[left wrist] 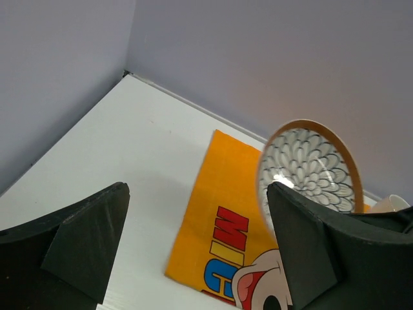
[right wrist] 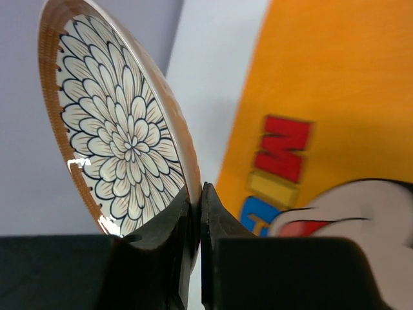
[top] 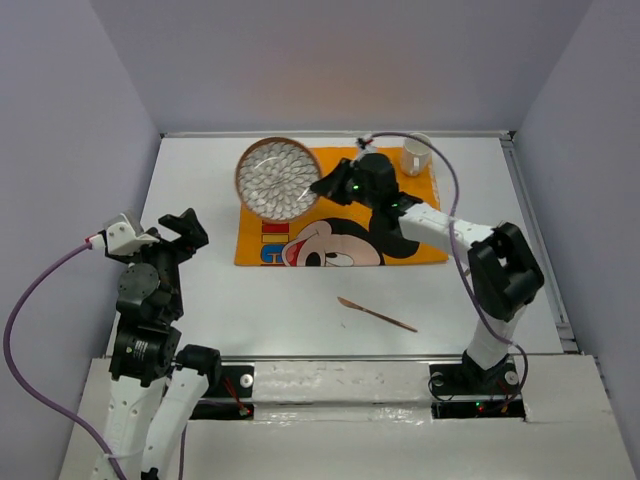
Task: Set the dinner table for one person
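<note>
Found the left gripper (top: 186,232) held over the near-left part of the large white rectangular tabletop (top: 195,175), fingers spread wide, holding nothing. Spotted a slim brown wooden knife (top: 377,315) lying flat on bare tabletop right of centre, nearer than the orange rectangular Mickey Mouse cloth (top: 255,245) and apart from it. Saw that cloth spread flat across the far middle of the tabletop. Caught the right gripper (right wrist: 197,194) out over the cloth, clamped tight on the rim of a round brown-rimmed plate with a black-and-white petal pattern (right wrist: 122,142). Noted the plate held face up in the air over the cloth's far-left corner, partly past the cloth edge over bare tabletop; clear of the surface underneath. Logged a white ceramic mug (top: 416,155) upright at the cloth's far-right corner, well apart from the plate
</note>
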You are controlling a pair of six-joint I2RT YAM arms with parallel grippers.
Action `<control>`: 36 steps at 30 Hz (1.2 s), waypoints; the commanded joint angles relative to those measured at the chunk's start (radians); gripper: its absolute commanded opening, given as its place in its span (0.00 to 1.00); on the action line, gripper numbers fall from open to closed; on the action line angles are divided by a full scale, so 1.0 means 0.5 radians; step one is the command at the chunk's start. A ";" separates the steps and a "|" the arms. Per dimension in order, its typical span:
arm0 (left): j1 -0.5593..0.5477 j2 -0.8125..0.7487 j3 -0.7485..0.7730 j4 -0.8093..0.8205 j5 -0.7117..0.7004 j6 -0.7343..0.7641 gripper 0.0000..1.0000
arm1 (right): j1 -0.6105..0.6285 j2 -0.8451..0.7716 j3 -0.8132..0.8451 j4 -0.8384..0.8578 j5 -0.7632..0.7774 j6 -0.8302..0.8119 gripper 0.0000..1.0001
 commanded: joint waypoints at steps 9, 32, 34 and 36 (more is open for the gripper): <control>-0.049 0.028 0.008 0.086 0.096 0.027 0.99 | -0.598 -0.256 -0.628 0.488 0.051 0.169 0.00; -0.052 0.074 -0.002 0.110 0.155 0.033 0.99 | -0.684 0.115 -0.573 0.510 -0.137 0.252 0.06; -0.055 0.080 0.001 0.113 0.158 0.030 0.99 | -0.684 0.109 -0.567 0.467 -0.146 0.231 0.28; -0.056 0.077 0.001 0.113 0.158 0.033 0.99 | -0.684 0.085 -0.567 0.397 -0.149 0.197 0.43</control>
